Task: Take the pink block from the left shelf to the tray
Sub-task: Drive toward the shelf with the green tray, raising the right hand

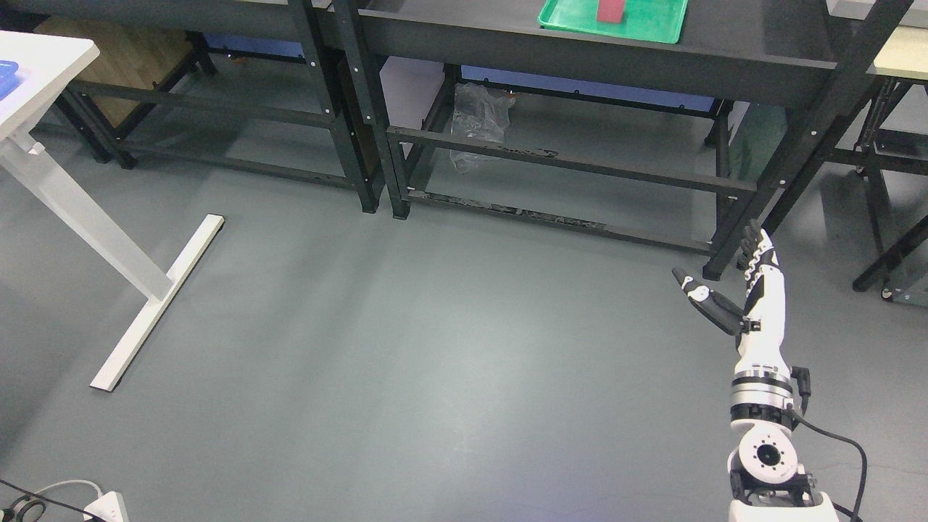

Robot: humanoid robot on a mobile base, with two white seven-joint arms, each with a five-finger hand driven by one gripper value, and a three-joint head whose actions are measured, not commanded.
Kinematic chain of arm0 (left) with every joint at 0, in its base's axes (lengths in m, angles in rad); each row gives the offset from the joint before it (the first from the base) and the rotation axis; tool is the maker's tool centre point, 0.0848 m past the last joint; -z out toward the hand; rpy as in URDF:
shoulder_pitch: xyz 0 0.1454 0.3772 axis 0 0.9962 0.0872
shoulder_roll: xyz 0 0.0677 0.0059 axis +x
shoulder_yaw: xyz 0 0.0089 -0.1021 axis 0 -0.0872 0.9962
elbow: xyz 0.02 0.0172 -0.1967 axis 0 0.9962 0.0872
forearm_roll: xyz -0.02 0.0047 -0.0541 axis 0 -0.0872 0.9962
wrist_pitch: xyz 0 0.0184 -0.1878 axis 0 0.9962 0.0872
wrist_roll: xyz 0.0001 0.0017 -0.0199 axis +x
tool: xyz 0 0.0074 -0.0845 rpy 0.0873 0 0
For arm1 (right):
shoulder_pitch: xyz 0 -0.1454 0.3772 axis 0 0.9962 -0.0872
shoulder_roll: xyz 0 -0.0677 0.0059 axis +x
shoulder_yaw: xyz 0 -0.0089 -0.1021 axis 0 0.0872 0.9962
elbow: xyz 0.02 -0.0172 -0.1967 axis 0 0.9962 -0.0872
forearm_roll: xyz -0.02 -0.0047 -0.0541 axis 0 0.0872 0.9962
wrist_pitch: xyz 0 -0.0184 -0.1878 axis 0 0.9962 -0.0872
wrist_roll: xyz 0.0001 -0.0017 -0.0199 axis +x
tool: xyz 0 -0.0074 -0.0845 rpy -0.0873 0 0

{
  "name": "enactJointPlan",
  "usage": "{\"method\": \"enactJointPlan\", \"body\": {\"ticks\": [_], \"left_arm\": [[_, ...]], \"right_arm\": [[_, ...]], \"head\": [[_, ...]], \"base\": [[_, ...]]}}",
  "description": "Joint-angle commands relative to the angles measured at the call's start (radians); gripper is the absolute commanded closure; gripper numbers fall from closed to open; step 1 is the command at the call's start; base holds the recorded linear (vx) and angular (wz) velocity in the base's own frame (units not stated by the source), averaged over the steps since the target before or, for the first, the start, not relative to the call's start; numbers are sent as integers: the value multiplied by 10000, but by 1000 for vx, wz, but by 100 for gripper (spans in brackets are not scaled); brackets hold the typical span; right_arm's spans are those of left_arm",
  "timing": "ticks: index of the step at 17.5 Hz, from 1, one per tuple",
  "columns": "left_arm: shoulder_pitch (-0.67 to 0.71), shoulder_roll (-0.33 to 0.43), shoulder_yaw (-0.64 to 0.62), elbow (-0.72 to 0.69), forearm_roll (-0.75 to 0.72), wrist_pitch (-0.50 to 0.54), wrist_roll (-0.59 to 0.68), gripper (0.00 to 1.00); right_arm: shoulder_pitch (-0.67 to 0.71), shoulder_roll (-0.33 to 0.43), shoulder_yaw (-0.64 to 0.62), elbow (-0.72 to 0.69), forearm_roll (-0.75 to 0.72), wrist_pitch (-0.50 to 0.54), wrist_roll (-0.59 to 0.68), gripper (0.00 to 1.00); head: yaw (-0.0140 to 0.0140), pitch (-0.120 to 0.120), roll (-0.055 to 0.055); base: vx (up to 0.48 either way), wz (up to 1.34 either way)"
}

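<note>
Pink block (611, 10) stands on the green tray (652, 25) at the top edge of the frame, right of centre, cut off by that edge. I see the tray lying on the dark shelf (580, 47), its near rim close to the shelf's front edge. My right hand (739, 290) rises at lower right, fingers straight, thumb splayed, holding nothing, just beside the shelf's right leg. Bare grey floor (435, 362) fills the middle. A white bench (43, 65) stands at upper left.

Lab: black metal shelving (580, 51), grey floor (406, 362)
</note>
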Motion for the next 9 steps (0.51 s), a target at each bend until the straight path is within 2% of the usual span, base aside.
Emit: {"method": "enactJointPlan", "body": {"ticks": [1, 2, 9], "left_arm": [[-246, 175, 0, -175, -15, -3, 3, 0], [-231, 175, 0, -175, -15, -3, 3, 0], [-231, 175, 0, -175, -15, -3, 3, 0]], "right_arm": [[-475, -814, 1202, -185, 10545, 1996, -2203, 1], [-506, -922, 1494, -185, 11197, 2458, -2221, 1], [-292, -877, 1590, -522, 10130, 2247, -2237, 0]], "head": [[0, 0, 0], [0, 0, 0], [0, 0, 0]], "base": [[11, -2], [44, -5], [89, -19]]}}
